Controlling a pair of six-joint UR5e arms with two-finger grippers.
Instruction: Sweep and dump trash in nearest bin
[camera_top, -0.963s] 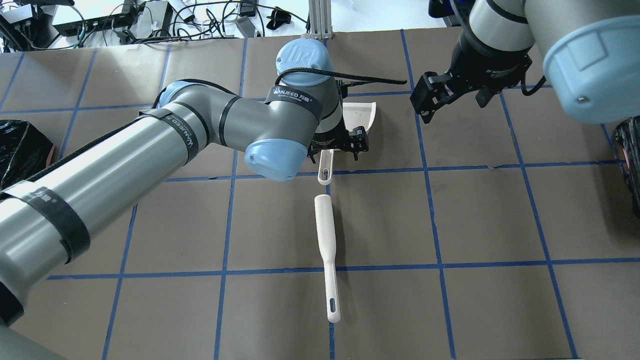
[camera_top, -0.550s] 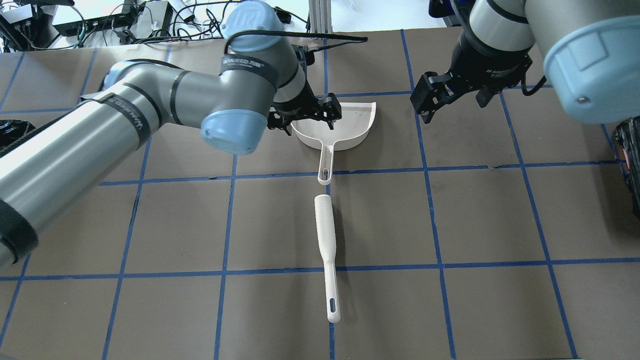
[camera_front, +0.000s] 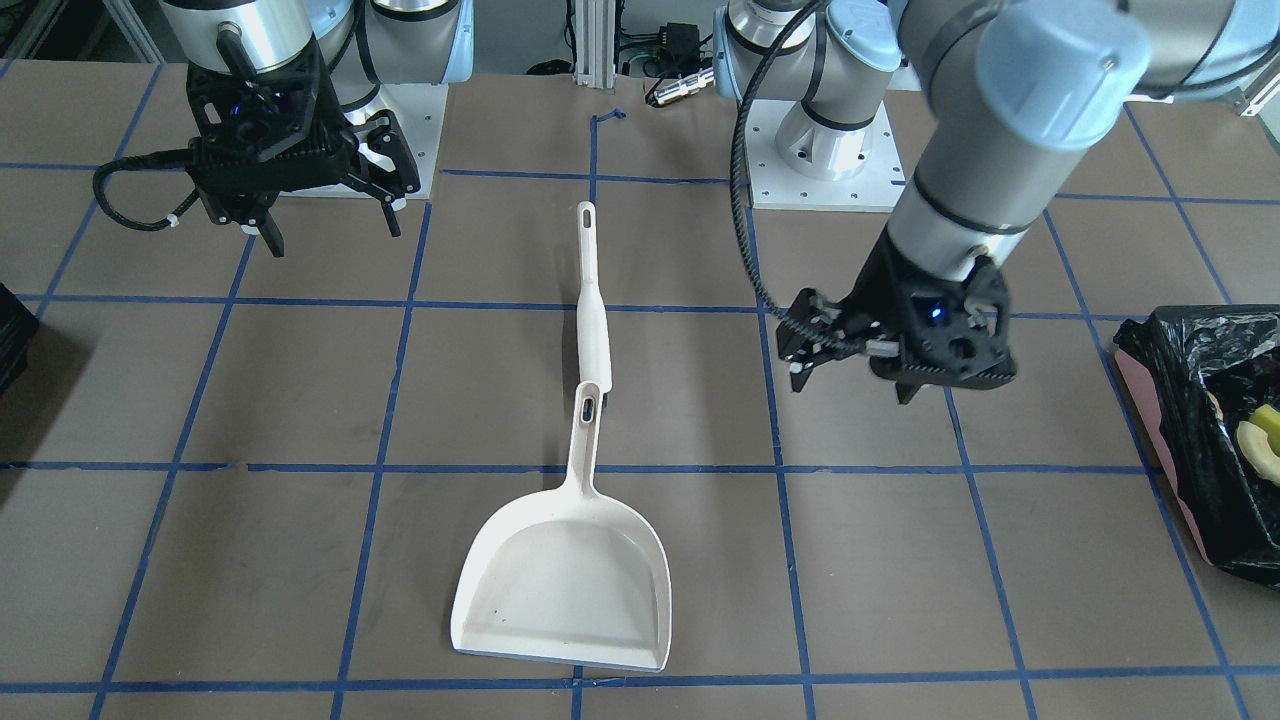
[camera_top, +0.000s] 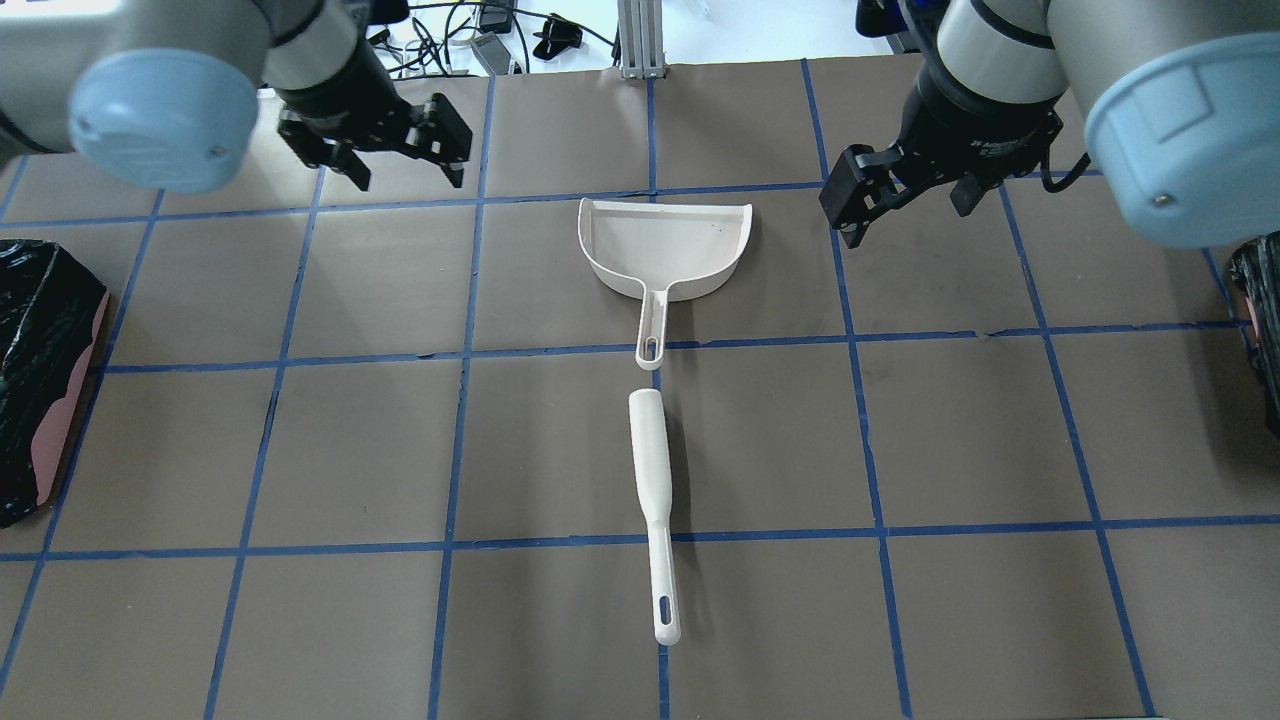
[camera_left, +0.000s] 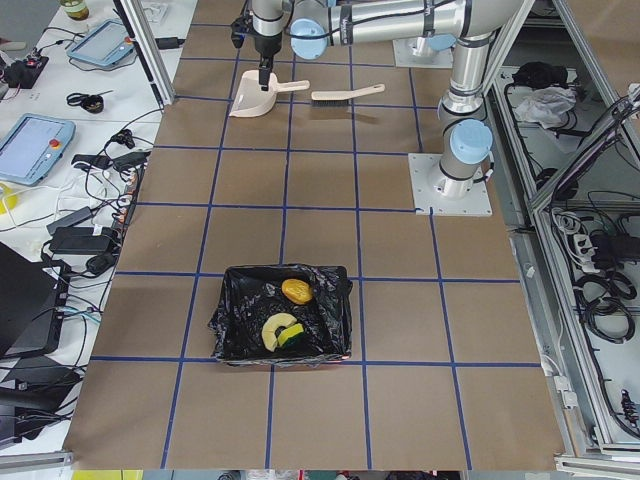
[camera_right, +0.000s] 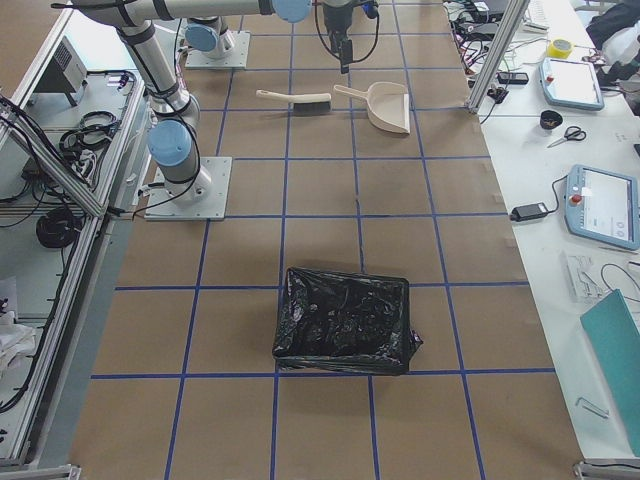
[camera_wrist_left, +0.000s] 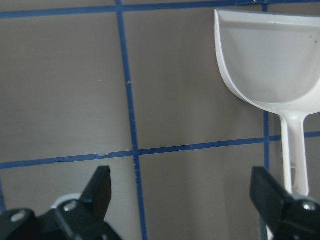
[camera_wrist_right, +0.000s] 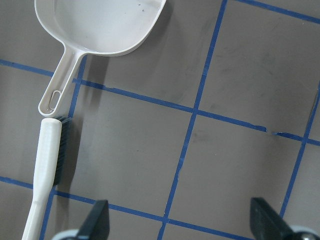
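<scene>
jaws of the left gripper (camera_top: 408, 165) stood spread wide with nothing between them, and its wrist view showed both black fingertips (camera_wrist_left: 100, 189) far apart over bare table. it hung above the far left part of the surface, well apart from the dustpan (camera_top: 665, 245). the right gripper (camera_top: 905, 205) was likewise released and empty, fingers (camera_wrist_right: 98, 219) splayed, hanging just right of the dustpan without touching it.

the white dustpan lay flat near the middle of the table (camera_top: 1000, 440), mouth toward the far edge, handle pointing back at the robot. the white brush (camera_top: 650, 470) lay in line with it, head just short of the handle's end, bristles on its side.

the trash sat inside the left bin (camera_left: 230, 335) at the table's end on the robot's left: a brown lumpy piece (camera_left: 296, 291) and yellow-green bits (camera_left: 280, 333) on the crinkled black liner. the right bin (camera_right: 345, 320), lined in black too, stood at the opposite end.

the surface was brown sheeting ruled into squares by blue tape lines (camera_top: 868, 440). both arms rose from pale base plates (camera_front: 800, 190) bolted to it. cables (camera_top: 420, 30) and power strips cluttered the bench beyond the far edge, and screened handheld consoles (camera_right: 600, 205) lay on white side tables there, behind aluminium frame posts (camera_top: 635, 35).
</scene>
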